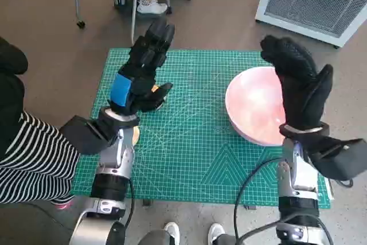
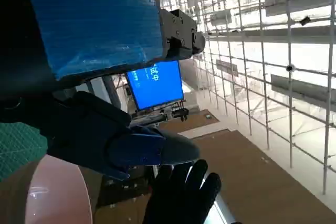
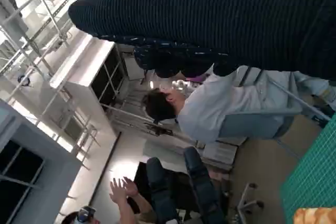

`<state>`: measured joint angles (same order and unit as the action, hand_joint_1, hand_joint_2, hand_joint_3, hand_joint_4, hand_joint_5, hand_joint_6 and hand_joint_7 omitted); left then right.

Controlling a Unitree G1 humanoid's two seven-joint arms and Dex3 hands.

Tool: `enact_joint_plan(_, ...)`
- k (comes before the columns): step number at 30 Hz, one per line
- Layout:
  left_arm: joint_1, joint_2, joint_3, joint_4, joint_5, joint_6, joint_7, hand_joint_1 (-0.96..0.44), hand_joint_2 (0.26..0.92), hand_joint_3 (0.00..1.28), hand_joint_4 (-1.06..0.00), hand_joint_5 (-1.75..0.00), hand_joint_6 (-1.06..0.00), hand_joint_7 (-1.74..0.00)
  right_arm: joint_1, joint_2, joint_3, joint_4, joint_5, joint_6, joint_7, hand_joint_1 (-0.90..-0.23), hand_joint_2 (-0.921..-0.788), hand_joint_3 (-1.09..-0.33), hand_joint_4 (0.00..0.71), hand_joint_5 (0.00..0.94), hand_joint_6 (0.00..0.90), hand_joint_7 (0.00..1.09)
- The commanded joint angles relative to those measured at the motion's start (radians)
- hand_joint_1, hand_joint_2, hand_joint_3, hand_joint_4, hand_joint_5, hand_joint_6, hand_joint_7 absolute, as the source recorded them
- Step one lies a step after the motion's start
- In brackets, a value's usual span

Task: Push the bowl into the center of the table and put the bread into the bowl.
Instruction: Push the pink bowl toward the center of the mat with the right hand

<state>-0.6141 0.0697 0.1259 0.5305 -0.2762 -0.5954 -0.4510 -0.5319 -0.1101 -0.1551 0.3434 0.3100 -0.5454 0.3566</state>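
Bowl point(image 1: 255, 107): set on the mat point(image 1: 195, 142), at its right side.
Bread point(image 1: 155, 89): set on the mat's left side, largely hidden under the left hand point(image 1: 140, 81).
Right hand point(image 1: 298, 87): raised over the bowl's right rim.
Mat: spread over the bench.

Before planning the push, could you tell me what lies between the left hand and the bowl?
Only bare green mat separates the left hand from the bowl, per the head view.
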Motion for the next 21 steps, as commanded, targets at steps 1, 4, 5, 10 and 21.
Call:
enact_joint_plan(1, 0.011, -0.003, -0.004, -0.017, 0.002, 0.007, 0.004, -0.5, 0.921, 0.31, -0.09, -0.01, -0.14, -0.12, 0.028, 0.0, -0.004, 0.0, 0.001, 0.016, 0.002, -0.655, -0.921, -0.68, 0.151, 0.0, 0.11, 0.39)
enact_joint_plan(4, 0.011, -0.003, -0.005, -0.017, 0.002, 0.008, 0.005, -0.5, 0.921, 0.31, -0.09, 0.0, -0.13, -0.12, 0.028, 0.0, -0.004, 0.0, 0.001, 0.016, 0.002, -0.655, -0.921, -0.679, 0.151, 0.0, 0.111, 0.39)
enact_joint_plan(5, 0.011, -0.003, -0.005, -0.017, 0.002, 0.008, 0.005, -0.5, 0.921, 0.31, -0.09, 0.0, -0.13, -0.13, 0.028, 0.0, -0.004, 0.0, 0.001, 0.016, 0.002, -0.655, -0.921, -0.679, 0.151, 0.0, 0.111, 0.39)
enact_joint_plan(10, 0.009, -0.011, -0.004, -0.006, -0.003, 0.0, 0.0, -0.5, 0.921, 0.31, -0.08, 0.0, -0.13, -0.13, 0.023, 0.002, 0.0, 0.01, -0.005, 0.011, 0.003, -0.652, -0.921, -0.678, 0.153, 0.001, 0.113, 0.4)
enact_joint_plan(21, 0.01, -0.018, -0.003, -0.009, -0.004, 0.004, 0.002, -0.5, 0.921, 0.3, -0.08, 0.0, -0.12, -0.15, 0.024, -0.004, 0.008, 0.006, -0.011, 0.017, 0.007, -0.648, -0.921, -0.673, 0.154, 0.001, 0.108, 0.39)
